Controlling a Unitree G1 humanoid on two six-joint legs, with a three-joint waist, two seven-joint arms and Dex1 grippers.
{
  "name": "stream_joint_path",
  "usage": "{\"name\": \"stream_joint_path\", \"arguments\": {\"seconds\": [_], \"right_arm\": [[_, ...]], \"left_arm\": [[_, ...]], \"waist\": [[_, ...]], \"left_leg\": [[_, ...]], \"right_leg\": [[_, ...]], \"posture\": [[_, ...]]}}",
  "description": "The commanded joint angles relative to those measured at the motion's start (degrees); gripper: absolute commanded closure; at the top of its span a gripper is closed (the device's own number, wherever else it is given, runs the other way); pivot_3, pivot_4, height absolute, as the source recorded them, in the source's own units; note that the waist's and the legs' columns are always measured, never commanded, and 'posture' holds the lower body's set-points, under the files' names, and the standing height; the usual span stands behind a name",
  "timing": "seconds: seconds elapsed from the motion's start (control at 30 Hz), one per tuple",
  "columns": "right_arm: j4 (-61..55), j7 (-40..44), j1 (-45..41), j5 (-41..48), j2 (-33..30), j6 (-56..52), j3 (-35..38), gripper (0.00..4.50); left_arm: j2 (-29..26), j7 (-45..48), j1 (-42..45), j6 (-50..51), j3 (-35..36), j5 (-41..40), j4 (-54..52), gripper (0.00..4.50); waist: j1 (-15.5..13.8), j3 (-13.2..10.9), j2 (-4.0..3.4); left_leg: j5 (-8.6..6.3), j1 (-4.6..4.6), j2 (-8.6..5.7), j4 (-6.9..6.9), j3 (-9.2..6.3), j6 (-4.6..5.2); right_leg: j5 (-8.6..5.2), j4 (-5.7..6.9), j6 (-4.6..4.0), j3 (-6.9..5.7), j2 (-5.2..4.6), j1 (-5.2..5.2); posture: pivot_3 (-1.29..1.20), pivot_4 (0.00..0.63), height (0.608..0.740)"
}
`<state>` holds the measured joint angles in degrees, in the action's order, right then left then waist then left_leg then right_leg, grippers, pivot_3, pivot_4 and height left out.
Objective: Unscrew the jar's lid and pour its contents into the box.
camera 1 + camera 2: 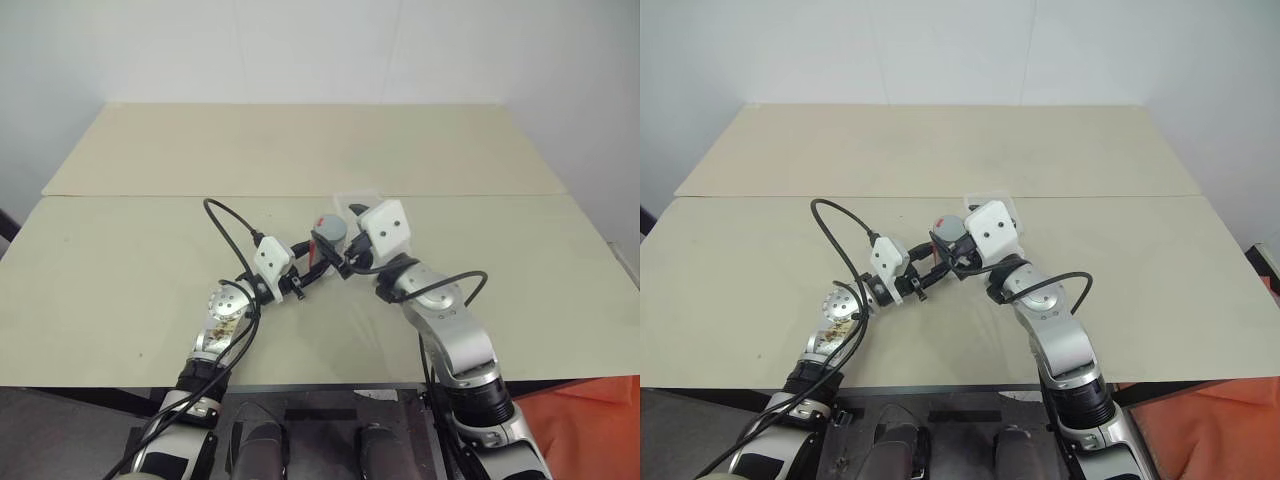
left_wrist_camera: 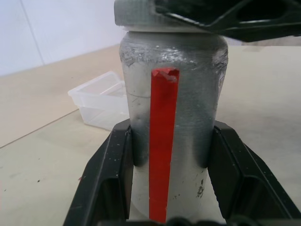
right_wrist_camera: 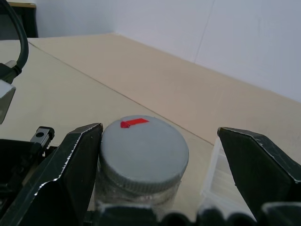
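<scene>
Your head cameras look down from above the jaws. Each wrist camera sits close behind its own jaws; both share the jar [image 2: 171,141].

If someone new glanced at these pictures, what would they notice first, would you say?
Probably the jar with its red band, clamped upright in the left gripper above the table. Next, the right gripper, jaws open around the grey lid. The clear box sits on the table just beyond.
</scene>
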<state>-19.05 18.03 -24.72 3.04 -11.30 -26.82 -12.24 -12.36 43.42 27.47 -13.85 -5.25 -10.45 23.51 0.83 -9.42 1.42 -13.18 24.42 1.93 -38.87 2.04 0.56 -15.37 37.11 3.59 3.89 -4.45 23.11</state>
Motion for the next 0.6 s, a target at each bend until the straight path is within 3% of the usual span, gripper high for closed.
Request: {"name": "stream_joint_path", "arguments": {"seconds": [0.03, 0.6], "right_arm": [[-3.4, -0.6, 0.4, -0.3, -0.9, 0.0, 2.3, 0.03], [-6.7, 1.9, 2.0, 0.5, -4.2, 0.5, 3.5, 0.03]], "left_arm": [[-0.8, 0.2, 0.9, -1.6, 1.9, -0.9, -0.2, 2.61], [-0.3, 0.1, 1.4, -2.0, 2.4, -0.5, 0.6, 2.61]], "waist": [[0.0, 0.0, 0.00], [0.0, 0.0, 0.00]], "left_leg": [[0.00, 0.00, 0.00, 0.00, 0.00, 0.00], [0.00, 0.00, 0.00, -0.01, 0.04, 0.00]], "right_leg": [[0.00, 0.00, 0.00, 0.00, 0.00, 0.00], [0.00, 0.00, 0.00, 0.00, 0.00, -0.01]], "posture": [[0.00, 0.150, 0.740], [0.00, 0.150, 0.740]]}}
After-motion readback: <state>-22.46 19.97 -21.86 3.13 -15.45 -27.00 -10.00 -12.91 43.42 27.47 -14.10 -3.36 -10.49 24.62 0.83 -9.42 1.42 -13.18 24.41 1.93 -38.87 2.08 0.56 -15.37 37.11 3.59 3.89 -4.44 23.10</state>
